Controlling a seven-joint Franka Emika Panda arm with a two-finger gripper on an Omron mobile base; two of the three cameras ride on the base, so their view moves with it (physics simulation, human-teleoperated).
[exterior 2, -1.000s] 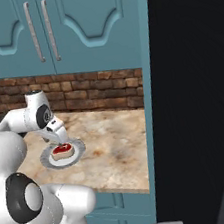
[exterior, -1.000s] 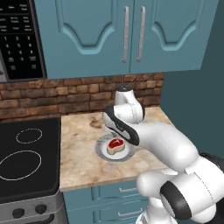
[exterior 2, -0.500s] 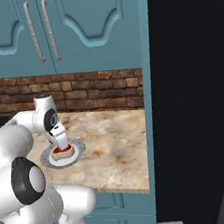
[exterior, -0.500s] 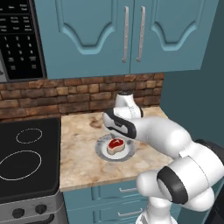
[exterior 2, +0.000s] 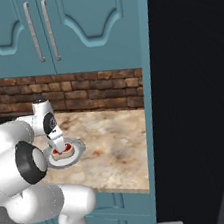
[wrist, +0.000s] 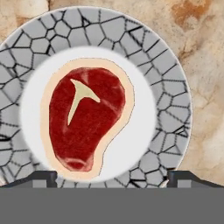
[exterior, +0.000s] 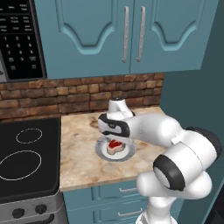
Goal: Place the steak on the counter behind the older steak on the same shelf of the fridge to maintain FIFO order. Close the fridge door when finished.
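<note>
So the claw (wrist: 112,177) hangs right above the plate, pointing down at it. In the hand view its two dark tips (wrist: 43,177) sit far apart at the bottom, with the meat between and just beyond them, so it's spread wide and gripping nothing. From the left base camera you can spot the gripper (exterior: 114,139) just over the steak, but whether it touches I can't tell.

One steak (wrist: 85,123), deep red top with a pale T-shaped bone mark and a tan-cream fat rim all round, kind of a lopsided bean shape. It lies flat in the smooth white middle of one round plate (wrist: 170,100), whose wide rim is grey with a cracked-mosaic pattern. The plate sits on the counter (exterior: 83,153), beige-tan marbled stone with rusty blotches.

The base cameras add what the hand camera lacks: a brick backsplash (exterior: 65,94), two teal cabinet doors (exterior: 96,35) above with one long grey handle each, and teal drawers (exterior: 113,197) below. The left view alone has the black stovetop (exterior: 26,157) with two white rings, touching the counter's left end, plus a black microwave panel (exterior: 19,41). The right view alone has the tall dark fridge (exterior 2: 198,97) at the counter's right end.
</note>
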